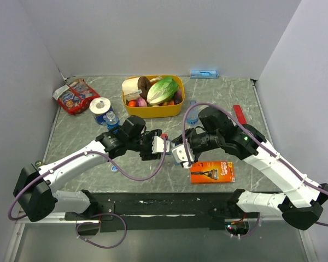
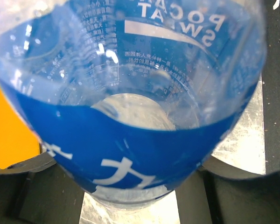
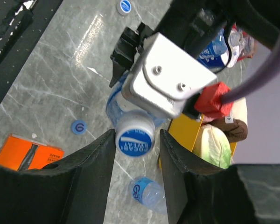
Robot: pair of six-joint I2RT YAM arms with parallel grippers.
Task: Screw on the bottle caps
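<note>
My left gripper (image 1: pixel 149 146) (image 2: pixel 130 200) is shut on a clear water bottle with a blue label (image 2: pixel 130 93), held on its side above the table. The bottle's neck points at my right gripper (image 1: pixel 180 151) (image 3: pixel 136 136). A cap with a blue top and white sides (image 3: pixel 134 137) sits on the neck between the right fingers. It touches the left finger and a small gap shows at the right one. A loose blue cap (image 3: pixel 78 127) (image 1: pixel 114 168) lies on the table, and another (image 3: pixel 125 6) lies farther off. A second bottle (image 3: pixel 149 193) (image 1: pixel 192 113) lies by the basket. A third (image 1: pixel 111 121) stands near the tape roll.
A yellow basket (image 1: pixel 153 109) of vegetables stands at the back centre. An orange razor box (image 1: pixel 212 171) lies in front of the right arm. A red snack bag (image 1: pixel 74 97) and a white tape roll (image 1: pixel 100 105) are at the back left. A red object (image 1: pixel 239 114) lies at the right.
</note>
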